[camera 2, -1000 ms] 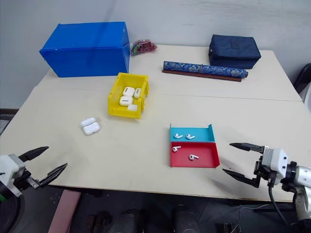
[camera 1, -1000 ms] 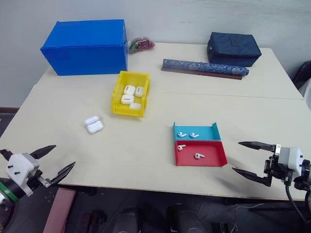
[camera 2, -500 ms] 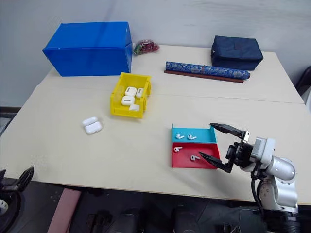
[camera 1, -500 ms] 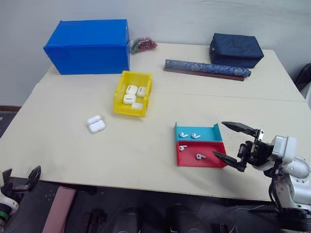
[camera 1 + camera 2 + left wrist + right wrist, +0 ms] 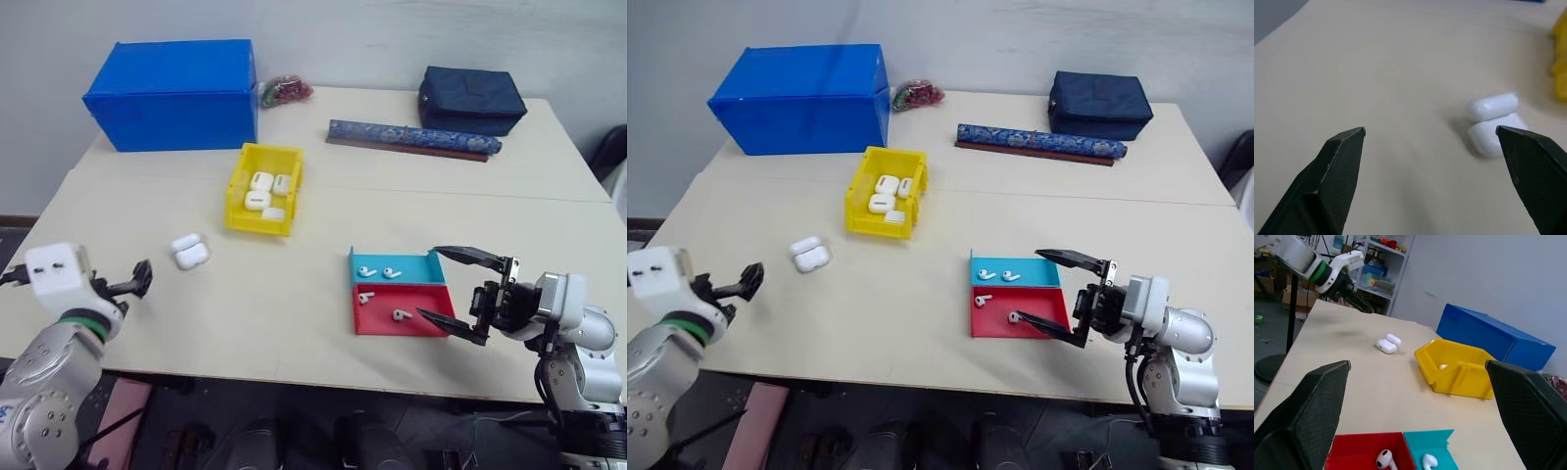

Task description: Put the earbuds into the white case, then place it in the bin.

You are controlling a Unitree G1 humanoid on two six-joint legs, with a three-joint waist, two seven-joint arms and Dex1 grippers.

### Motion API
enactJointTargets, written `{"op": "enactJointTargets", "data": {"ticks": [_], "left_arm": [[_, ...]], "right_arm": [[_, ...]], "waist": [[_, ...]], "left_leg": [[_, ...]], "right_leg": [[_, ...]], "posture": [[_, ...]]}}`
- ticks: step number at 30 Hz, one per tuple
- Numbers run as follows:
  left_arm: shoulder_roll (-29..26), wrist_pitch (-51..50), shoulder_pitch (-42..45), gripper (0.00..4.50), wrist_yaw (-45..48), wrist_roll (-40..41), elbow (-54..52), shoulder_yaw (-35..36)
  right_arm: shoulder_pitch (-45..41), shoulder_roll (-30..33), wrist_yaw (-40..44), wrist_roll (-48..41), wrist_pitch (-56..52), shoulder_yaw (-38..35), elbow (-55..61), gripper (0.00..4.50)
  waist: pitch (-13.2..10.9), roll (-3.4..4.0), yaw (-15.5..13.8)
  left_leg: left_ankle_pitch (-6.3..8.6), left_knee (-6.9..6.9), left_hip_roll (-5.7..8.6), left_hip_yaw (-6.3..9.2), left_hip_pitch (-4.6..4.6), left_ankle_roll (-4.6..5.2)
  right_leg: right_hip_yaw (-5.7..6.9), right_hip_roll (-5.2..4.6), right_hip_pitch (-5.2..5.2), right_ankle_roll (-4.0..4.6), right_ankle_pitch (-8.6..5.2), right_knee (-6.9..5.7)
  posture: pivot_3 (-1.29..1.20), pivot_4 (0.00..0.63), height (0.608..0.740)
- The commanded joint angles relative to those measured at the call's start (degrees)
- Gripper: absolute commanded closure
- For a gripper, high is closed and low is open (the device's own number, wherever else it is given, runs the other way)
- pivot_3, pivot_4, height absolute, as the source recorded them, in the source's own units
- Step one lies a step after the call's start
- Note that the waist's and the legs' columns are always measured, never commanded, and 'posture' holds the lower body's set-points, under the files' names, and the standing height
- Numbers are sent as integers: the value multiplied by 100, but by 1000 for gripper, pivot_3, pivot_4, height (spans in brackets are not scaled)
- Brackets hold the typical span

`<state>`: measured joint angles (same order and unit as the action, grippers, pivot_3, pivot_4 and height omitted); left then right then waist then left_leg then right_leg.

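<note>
Several earbuds lie in a shallow teal-and-red tray near the table's front right. My right gripper hovers open just right of that tray, fingers pointing at it, nothing between them. The white case lies with its lid open on the table left of centre, also seen in the left wrist view as the case. My left gripper stands open at the table's front left, aimed toward the case and a short way from it. The yellow bin behind the case holds several white cases.
A large blue box stands at the back left, with a small red-and-green packet beside it. A long patterned roll and a dark blue bag lie at the back right.
My left arm dipped below the table's front edge, then rose over its front-left corner, turning toward the case. The right gripper moved left to the tray, then held still.
</note>
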<state>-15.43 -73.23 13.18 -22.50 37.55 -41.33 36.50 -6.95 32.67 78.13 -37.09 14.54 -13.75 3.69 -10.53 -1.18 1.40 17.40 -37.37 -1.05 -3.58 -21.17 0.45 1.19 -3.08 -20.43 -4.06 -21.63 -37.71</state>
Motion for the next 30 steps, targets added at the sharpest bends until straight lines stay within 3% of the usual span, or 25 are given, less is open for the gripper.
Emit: {"op": "enactJointTargets", "data": {"ticks": [1,5,14,30], "left_arm": [[464,-521,717,22,-693,-474,93,-160],[868,-699,1140,22,-875,-966,339,-519],[1634,-107,1431,22,-959,-1963,1188,-1192],[1898,628,1883,22,-689,-2738,2277,-1341]], "right_arm": [[15,140,-147,-75,-179,-60,347,0],[78,187,-394,-61,-382,-75,662,0],[222,261,-718,-26,-627,-145,1011,0],[877,176,-738,-124,-372,-317,1158,0]], "waist": [[0,-6,-17],[-1,-9,3],[-5,-15,-82],[-6,-18,-168]], "left_leg": [[-1,-2,0,1,0,-1],[-5,4,-1,-2,-2,-11],[-7,3,-3,-2,-5,-17],[-8,3,-3,-3,-5,-19]], "right_leg": [[0,1,0,-1,1,-2],[-3,8,-4,-2,1,0],[-5,11,-7,-3,0,6],[-5,12,-6,-3,0,7]], "posture": [[0,150,740],[0,150,740],[0,150,740],[0,150,740]]}}
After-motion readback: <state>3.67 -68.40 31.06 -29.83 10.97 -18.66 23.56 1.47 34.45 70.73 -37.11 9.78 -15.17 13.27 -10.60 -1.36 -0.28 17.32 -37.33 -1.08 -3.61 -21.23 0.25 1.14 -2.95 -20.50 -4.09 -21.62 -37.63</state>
